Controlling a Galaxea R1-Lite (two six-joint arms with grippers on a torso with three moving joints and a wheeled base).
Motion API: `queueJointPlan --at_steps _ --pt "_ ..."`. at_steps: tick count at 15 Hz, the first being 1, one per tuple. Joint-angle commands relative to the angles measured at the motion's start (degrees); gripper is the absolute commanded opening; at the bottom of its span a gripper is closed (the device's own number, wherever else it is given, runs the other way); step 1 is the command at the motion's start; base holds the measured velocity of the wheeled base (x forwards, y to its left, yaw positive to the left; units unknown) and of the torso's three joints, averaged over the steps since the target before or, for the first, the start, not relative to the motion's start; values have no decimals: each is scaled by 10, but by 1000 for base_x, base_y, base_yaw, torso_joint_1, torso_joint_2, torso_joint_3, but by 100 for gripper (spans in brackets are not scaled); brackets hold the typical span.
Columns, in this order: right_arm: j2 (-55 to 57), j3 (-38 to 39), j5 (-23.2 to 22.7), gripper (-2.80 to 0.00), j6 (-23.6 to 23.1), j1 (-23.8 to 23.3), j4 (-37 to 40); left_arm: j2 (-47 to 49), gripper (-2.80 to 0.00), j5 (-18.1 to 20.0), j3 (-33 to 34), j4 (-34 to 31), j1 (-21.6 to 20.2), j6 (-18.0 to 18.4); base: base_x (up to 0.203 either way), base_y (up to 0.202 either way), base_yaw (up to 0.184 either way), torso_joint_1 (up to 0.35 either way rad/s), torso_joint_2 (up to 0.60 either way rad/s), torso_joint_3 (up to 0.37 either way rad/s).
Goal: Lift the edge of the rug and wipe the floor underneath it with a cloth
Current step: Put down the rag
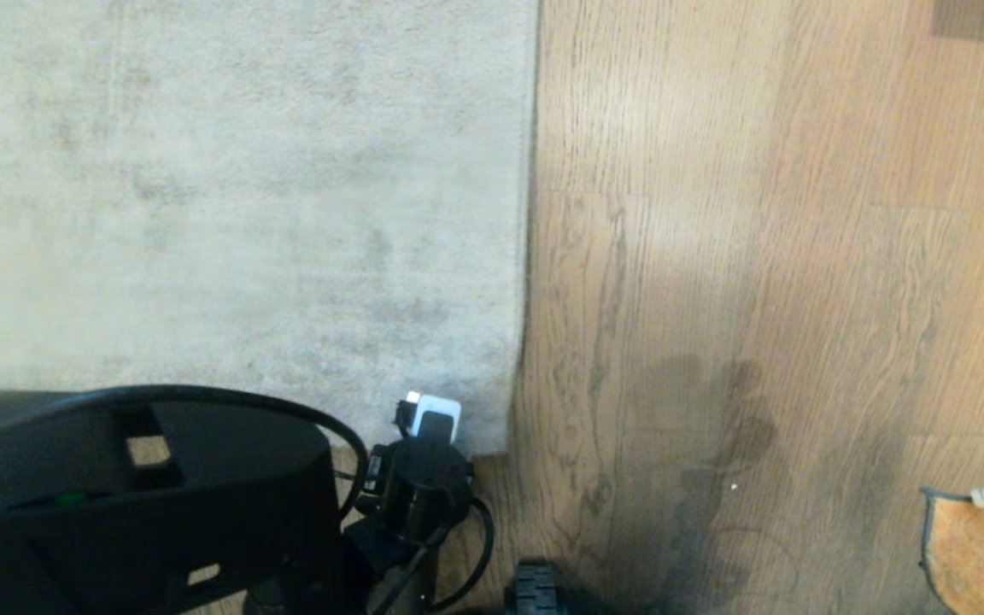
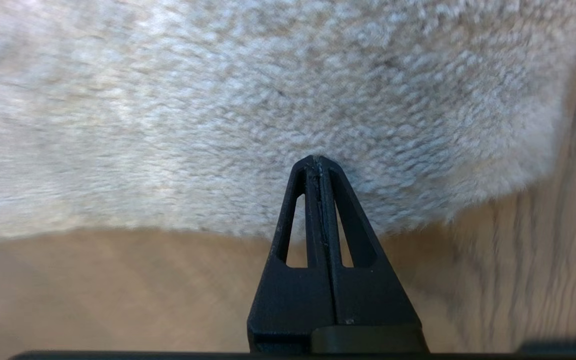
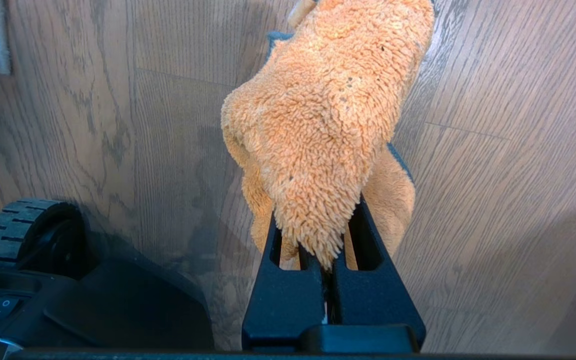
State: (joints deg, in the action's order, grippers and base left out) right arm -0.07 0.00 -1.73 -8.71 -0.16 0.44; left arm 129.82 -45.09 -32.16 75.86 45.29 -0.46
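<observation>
Here the rug edge (image 1: 530, 213) runs down the middle of the head view, its square corner at lower centre beside the left arm's wrist. In the left wrist view the left gripper (image 2: 319, 161) has its fingers pressed together, empty, tips over the pile near that corner. The right gripper (image 3: 324, 235) is clamped on the orange fuzzy cloth (image 3: 325, 115), which droops soft and light over the wood-plank floor (image 1: 757, 256). The rug looks limp but large, probably heavy to drag; pinching the thin border right at the corner seems best.
</observation>
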Motion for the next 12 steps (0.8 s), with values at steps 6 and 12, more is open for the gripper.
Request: queueJointPlan --at_steps 6,12 --pt "1 0 0 -280 -1 0 0 90 -280 35 -7 141 -4 3 0 0 0 0 0 0" --pt "1 0 0 -280 -1 0 0 22 -280 36 22 141 -4 5 0 0 0 0 0 0"
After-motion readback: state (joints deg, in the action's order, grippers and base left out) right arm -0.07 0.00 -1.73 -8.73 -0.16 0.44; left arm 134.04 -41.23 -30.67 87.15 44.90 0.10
